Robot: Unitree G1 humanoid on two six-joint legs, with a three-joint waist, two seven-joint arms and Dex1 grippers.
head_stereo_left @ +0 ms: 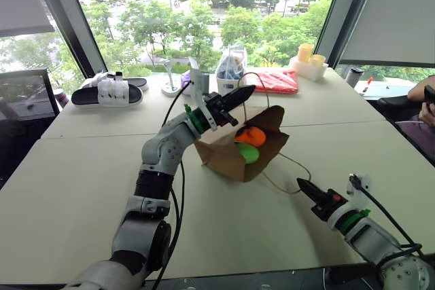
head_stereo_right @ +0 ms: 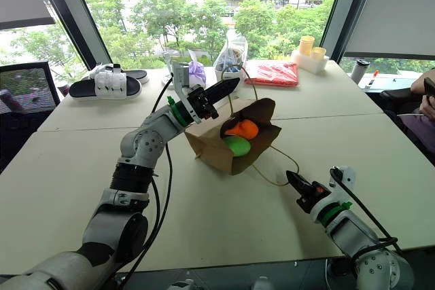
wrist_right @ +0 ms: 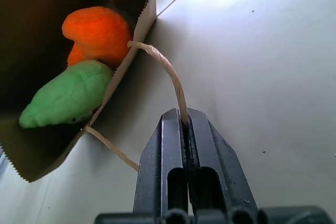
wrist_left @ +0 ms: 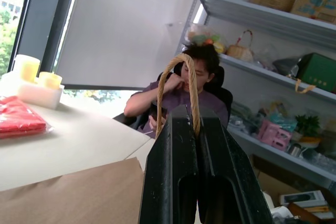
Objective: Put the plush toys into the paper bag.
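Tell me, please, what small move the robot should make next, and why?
Probably raise the right gripper, shut on the lower cord handle, level with the left gripper, which pinches the upper cord handle. Both plush toys already lie inside the tipped brown paper bag, so lifting stands it upright.

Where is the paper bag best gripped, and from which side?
By its cord handles, as both grippers do now: left gripper shut on the upper handle above the mouth, right gripper on the lower handle lying on the table.
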